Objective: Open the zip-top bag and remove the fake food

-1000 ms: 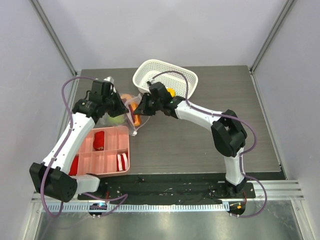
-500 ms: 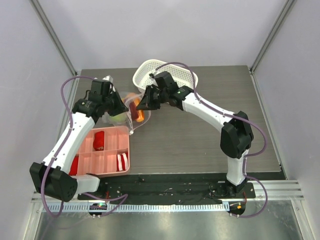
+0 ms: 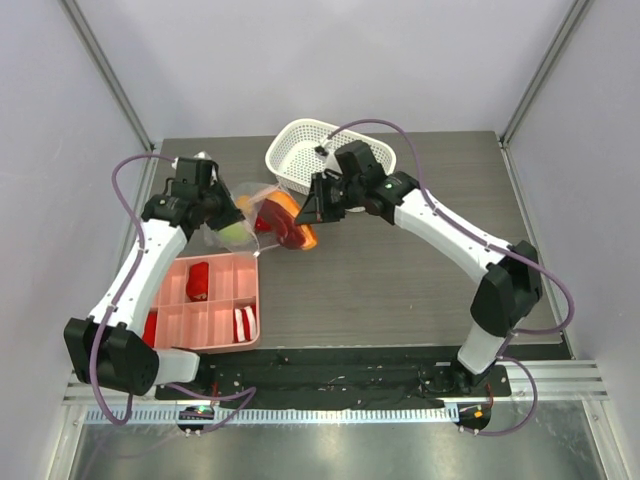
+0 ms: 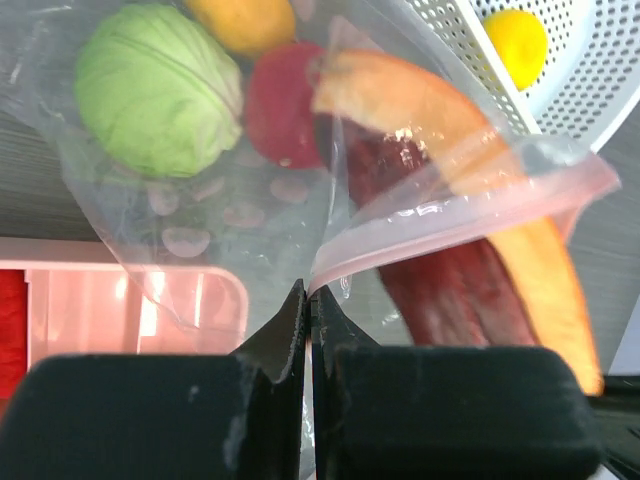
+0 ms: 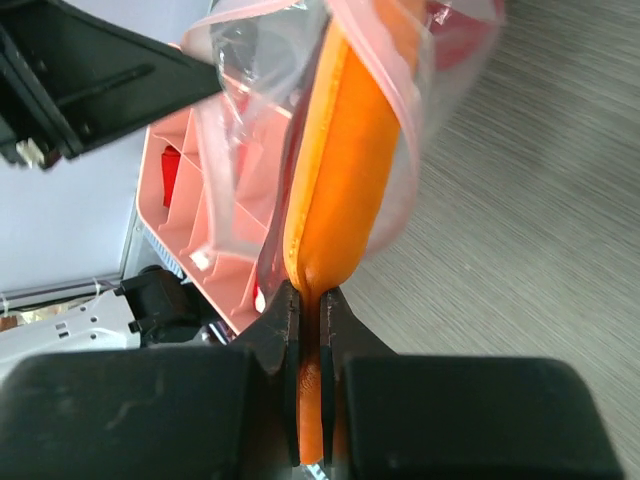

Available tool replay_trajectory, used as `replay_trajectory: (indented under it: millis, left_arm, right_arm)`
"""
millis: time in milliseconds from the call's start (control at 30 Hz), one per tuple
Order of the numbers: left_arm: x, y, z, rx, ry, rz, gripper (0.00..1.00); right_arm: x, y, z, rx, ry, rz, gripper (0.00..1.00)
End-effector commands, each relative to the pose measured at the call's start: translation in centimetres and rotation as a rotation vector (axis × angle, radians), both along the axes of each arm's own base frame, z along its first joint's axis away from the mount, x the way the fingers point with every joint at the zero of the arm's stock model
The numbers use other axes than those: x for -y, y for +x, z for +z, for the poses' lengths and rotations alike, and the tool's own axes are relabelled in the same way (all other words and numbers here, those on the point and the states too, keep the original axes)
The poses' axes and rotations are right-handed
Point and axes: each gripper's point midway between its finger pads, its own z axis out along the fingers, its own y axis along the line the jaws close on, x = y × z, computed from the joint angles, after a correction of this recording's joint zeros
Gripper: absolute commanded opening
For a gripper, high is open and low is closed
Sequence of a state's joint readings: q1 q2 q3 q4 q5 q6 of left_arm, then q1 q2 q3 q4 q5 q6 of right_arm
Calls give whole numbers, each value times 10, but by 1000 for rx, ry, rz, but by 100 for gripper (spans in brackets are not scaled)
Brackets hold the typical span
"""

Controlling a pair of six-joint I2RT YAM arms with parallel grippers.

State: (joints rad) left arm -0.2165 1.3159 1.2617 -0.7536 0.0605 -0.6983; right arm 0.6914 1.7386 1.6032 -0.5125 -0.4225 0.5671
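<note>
Left jaws pinching crinkly clear zip-top bag (image 4: 200, 240), right jaws clenched on smooth orange wedge (image 5: 335, 240)

Basket (image 3: 310, 150): back middle of the surface (image 3: 400, 270), with one fruit piece (image 4: 515, 45) inside.
Tray (image 3: 210, 322): front left, ahead of the bag.
Zip-top bag (image 3: 248, 208): between tray and basket, its mouth toward the right.
Ball (image 4: 160, 85) and round fruit (image 4: 285, 105): inside the bag, side by side.
Wedge (image 3: 290, 222): half in the bag, half out of its mouth.
Left hand (image 4: 305, 310): left of the bag, pinching its film.
Right hand (image 5: 305, 300): right of the bag, pinching the wedge.
</note>
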Motion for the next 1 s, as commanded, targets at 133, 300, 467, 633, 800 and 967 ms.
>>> replay_trajectory:
  millis: [133,300,467,633,800,967]
  left_arm:
    - [-26,18,13,39,66,98,0]
    - [-25,21,14,35,62,102,0]
    - [-20,32,16,45,46,96,0]
    - [-15,43,18,53,27,92,0]
    - [-17,46,17,46,34,96,0]
    - [-37,32,22,57,129,121,0]
  right_arm:
    - [61,-8,54,241,51,7,1]
    - [96,-6,62,250,76,-93,1]
    - [93,-32,71,247,124,20,1]
    - [86,-62,85,212,195,150,1]
    - [76,-82,88,237,144,277,1]
    - [80,-64,158,454,188,196,1]
